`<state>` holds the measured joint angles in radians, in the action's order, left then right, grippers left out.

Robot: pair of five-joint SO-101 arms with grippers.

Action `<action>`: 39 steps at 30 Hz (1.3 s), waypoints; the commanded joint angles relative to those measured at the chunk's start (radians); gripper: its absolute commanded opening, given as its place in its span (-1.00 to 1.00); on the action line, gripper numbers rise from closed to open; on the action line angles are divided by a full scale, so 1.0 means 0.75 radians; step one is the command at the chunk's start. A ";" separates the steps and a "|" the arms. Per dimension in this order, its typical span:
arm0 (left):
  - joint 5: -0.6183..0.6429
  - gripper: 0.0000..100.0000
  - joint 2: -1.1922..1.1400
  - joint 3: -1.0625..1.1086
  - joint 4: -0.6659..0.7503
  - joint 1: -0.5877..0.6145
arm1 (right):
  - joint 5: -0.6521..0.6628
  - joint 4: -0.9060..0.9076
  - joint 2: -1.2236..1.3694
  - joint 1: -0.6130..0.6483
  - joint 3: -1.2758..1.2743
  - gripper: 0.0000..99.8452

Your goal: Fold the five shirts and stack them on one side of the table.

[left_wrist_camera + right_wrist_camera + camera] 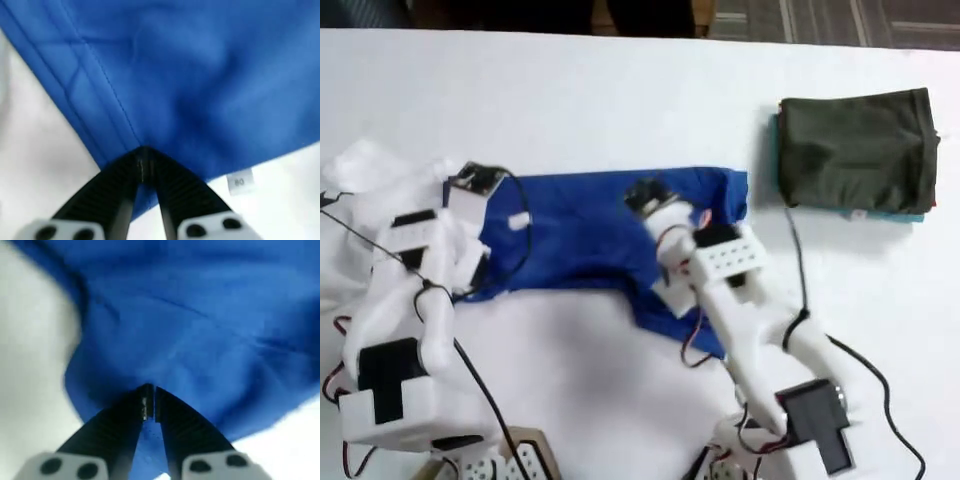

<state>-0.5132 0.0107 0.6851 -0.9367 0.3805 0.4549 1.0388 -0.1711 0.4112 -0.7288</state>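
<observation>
Spreading under everything, the white table (620, 90) is my work surface. Next in size is the blue shirt (580, 235), lying roughly flat in the middle of it. Its long axis runs side to side across the table, from my left arm (400, 300) over to just short of the folded pile on my right. One corner trails off that line, pointing back toward the near edge and passing under my right arm (750, 330). Along the edge seen from my left wrist, a double-stitched hem runs at a slant.

The folded dark green shirt (858, 150) sits on the far right of the table, squared up, on top of a teal shirt (880, 213) of which I see just a thin edge. The two are close to the blue shirt's right end but not touching it. A crumpled white cloth (370, 170) is heaped at the left, beside and partly under my left arm.

My left gripper (145, 162) has its fingers pressed together on the hem of the blue shirt at its left end. My right gripper (149, 400) is likewise pinched onto blue fabric, toward the shirt's right half, with folds bunching around the tips.

A small white tag (239, 181) sticks out from the shirt's edge just beside my left gripper
</observation>
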 commanded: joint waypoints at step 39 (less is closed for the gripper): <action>-0.006 -0.95 0.065 0.150 0.237 -0.020 | 0.381 -0.126 0.013 -0.382 -0.158 -0.96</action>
<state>-0.5132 0.0537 0.7971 -0.7894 0.3790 0.7250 0.9528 -0.1649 0.1412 -0.8531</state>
